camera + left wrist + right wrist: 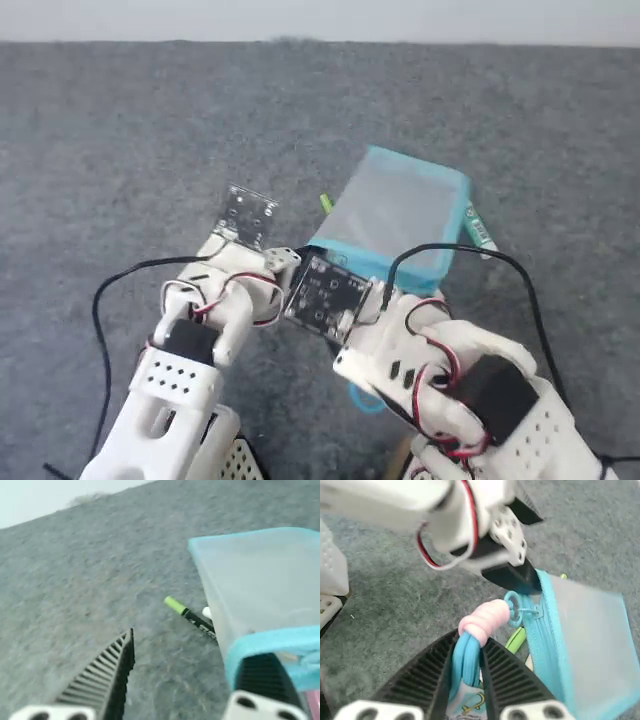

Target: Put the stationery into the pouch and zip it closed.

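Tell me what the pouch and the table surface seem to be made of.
Pouch: probably soft plastic, frosted and half-clear, with blue edging that looks like fabric. Table surface: likely grey felt or carpet, matt, with a fuzzy texture.

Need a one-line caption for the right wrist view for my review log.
Right gripper shut on the blue pull strap attached to the zipper pull of the pouch.

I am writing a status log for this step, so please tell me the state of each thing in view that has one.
left gripper: open, one finger under the pouch edge.
right gripper: shut on the blue strap.
pouch: on the table; zip open or closed, cannot tell.
green-tipped pen: lying on the table, tip outside the pouch.
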Controlling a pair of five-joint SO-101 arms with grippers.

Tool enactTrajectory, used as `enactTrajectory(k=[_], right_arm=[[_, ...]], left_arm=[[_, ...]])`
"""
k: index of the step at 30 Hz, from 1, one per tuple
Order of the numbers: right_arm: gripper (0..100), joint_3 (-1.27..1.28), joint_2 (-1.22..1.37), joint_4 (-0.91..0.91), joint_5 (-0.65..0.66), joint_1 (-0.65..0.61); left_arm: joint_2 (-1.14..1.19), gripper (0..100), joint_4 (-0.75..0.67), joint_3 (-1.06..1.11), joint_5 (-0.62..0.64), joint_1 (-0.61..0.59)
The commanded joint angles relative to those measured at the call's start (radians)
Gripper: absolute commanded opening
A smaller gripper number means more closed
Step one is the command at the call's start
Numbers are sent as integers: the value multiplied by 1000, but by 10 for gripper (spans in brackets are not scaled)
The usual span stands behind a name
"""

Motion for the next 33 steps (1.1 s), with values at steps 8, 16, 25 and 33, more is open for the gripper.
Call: enactTrajectory(k=[8,16,25,33], right_arm=[[6,-71,-30,18,23,-33],[6,-71,-27,18,25,-30],[6,-6,-27,10,57,-27],[6,-8,70,-13,51,209]], left_arm=[[8,202,-94,5,14,14],[2,87,-144,-4,40,-100],[-72,66,-150,-39,187,-362],[-275,54,107,-44,141,-457]])
